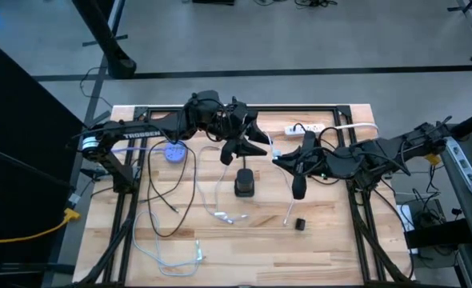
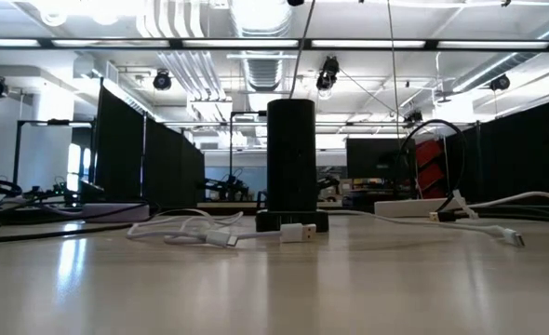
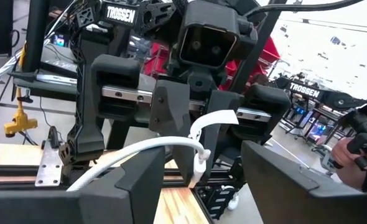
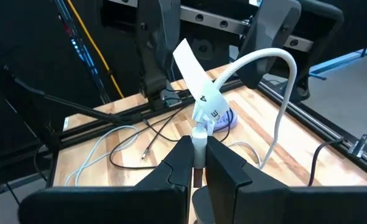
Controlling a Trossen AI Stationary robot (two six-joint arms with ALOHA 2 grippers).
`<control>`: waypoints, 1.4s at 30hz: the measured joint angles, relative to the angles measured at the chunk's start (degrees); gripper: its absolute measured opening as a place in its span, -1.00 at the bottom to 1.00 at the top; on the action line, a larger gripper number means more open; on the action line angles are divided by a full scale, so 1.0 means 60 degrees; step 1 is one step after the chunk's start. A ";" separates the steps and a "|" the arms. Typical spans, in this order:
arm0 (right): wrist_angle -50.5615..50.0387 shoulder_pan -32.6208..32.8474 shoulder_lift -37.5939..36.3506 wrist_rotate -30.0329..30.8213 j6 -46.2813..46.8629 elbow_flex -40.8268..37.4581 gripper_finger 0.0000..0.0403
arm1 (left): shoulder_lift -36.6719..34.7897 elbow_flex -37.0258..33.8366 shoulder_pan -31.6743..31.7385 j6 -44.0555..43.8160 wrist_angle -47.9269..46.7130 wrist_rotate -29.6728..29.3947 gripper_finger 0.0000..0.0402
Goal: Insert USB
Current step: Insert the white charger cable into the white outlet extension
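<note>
Above the middle of the table my right gripper point(image 4: 198, 148) point(image 1: 278, 158) is shut on a white USB cable point(image 4: 277, 62) that carries a white paper tag point(image 4: 195, 78). Facing it, my left gripper point(image 3: 202, 154) point(image 1: 250, 144) stands open; the same cable point(image 3: 140, 152) runs past one of its fingers. Whether those fingers touch it, I cannot tell. A black charger block point(image 1: 244, 184) point(image 2: 291, 163) stands upright on the wood below both grippers. Another white USB plug point(image 2: 298, 233) lies flat on the table before the block. My right gripper pinches the cable's white plug end point(image 4: 199, 132) between its two fingers, just below the tag. The cable rises out of the fingers, arcs over and drops slack toward the table. The held end is lifted clear of the table.
Loose white and black cables point(image 1: 220, 204) lie over the table's middle and near left. A white power strip point(image 1: 308, 128) lies at the far edge, a bluish round thing point(image 1: 174, 152) at the left, a small black piece point(image 1: 300, 225) near the front right.
</note>
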 joint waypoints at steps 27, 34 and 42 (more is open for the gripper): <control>-0.0115 0.0064 -0.0049 -0.0931 -0.1195 0.0000 -0.91 | -0.0004 -0.0015 0.0012 -0.1086 0.0561 -0.0074 -0.39; -0.0093 0.0062 -0.0049 -0.0922 -0.1186 0.0000 -0.91 | 0.0013 -0.0015 0.0000 -0.1365 0.0490 -0.0085 -0.49; -0.0510 0.0059 -0.0052 -0.0885 -0.1165 0.0000 -0.91 | 0.0022 -0.0015 -0.0004 -0.1253 0.0531 -0.0134 -0.97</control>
